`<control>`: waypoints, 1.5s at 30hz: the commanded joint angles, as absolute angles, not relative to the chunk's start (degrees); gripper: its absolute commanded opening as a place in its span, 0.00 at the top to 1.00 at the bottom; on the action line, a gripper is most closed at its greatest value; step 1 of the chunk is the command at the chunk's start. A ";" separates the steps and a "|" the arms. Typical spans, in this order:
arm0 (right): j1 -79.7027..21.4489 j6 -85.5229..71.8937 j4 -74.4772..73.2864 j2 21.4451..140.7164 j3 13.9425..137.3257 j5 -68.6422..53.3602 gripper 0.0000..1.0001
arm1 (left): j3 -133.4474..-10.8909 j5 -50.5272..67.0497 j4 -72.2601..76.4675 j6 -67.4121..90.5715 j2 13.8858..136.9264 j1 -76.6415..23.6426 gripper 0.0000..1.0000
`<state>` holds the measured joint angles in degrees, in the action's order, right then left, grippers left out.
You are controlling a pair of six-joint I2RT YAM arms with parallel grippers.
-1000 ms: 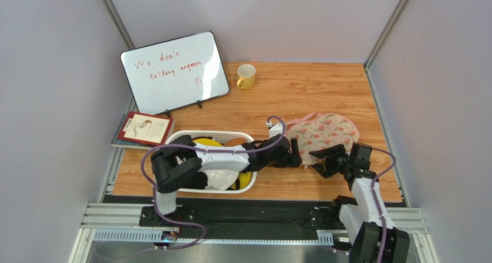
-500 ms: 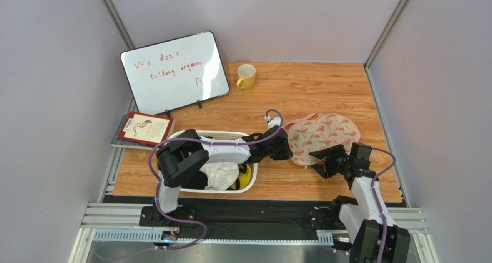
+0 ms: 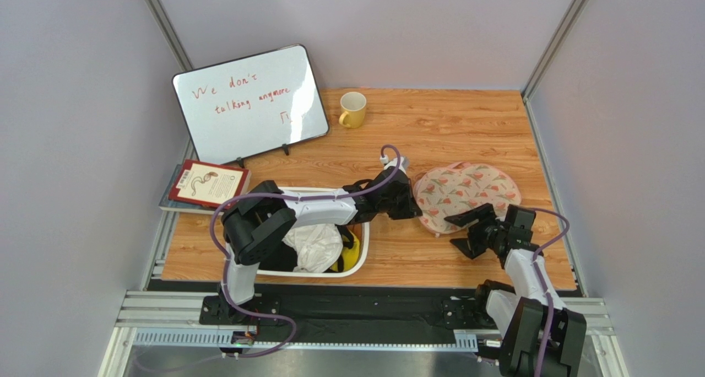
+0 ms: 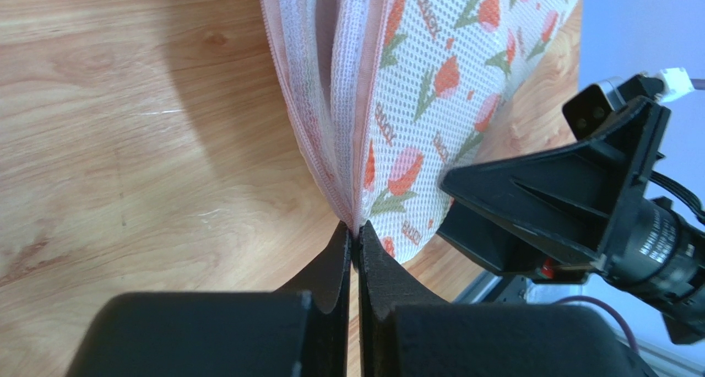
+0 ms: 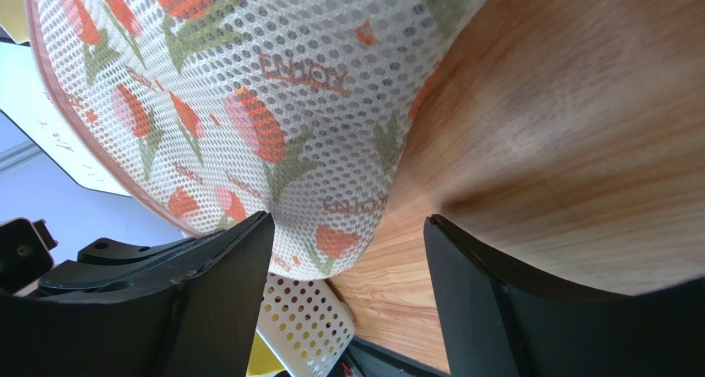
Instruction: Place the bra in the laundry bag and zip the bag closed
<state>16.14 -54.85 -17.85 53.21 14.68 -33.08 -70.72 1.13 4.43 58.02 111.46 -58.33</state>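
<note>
The laundry bag [image 3: 466, 191] is bulky, its left end held up off the wooden table, cream mesh with a pink-and-green flower print. My left gripper [image 3: 410, 206] reaches across from the basket and is shut on the bag's pink zip edging at its left rim. In the left wrist view the left gripper [image 4: 354, 228] has its jaws pressed together on that edging, where the laundry bag [image 4: 430, 88] narrows. My right gripper [image 3: 466, 233] stands open at the bag's near edge. In the right wrist view the right gripper [image 5: 347, 228] holds nothing, with the laundry bag [image 5: 248, 88] just ahead of it. The bra is hidden.
A white perforated basket [image 3: 314, 273] with a white cloth [image 3: 310, 245] and a yellow garment [image 3: 352, 255] sits under the left arm. A whiteboard [image 3: 248, 102], a yellow mug [image 3: 352, 109] and a red book [image 3: 207, 183] stand further back and left.
My left gripper went from open to shut on the bag's left edge and moved slightly toward the far side of the table. The bag is now held up at its left end. My right gripper opened wider and shifted a little nearer.
</note>
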 commanded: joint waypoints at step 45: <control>19.95 -66.79 -10.98 55.90 15.38 -38.94 0.62 | -73.21 -27.68 -1.95 39.73 107.13 -74.09 0.48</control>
<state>20.10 -61.80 -9.41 58.13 13.23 -37.17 -70.28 -20.78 -5.41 41.80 104.36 -72.79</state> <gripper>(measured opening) 0.375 0.516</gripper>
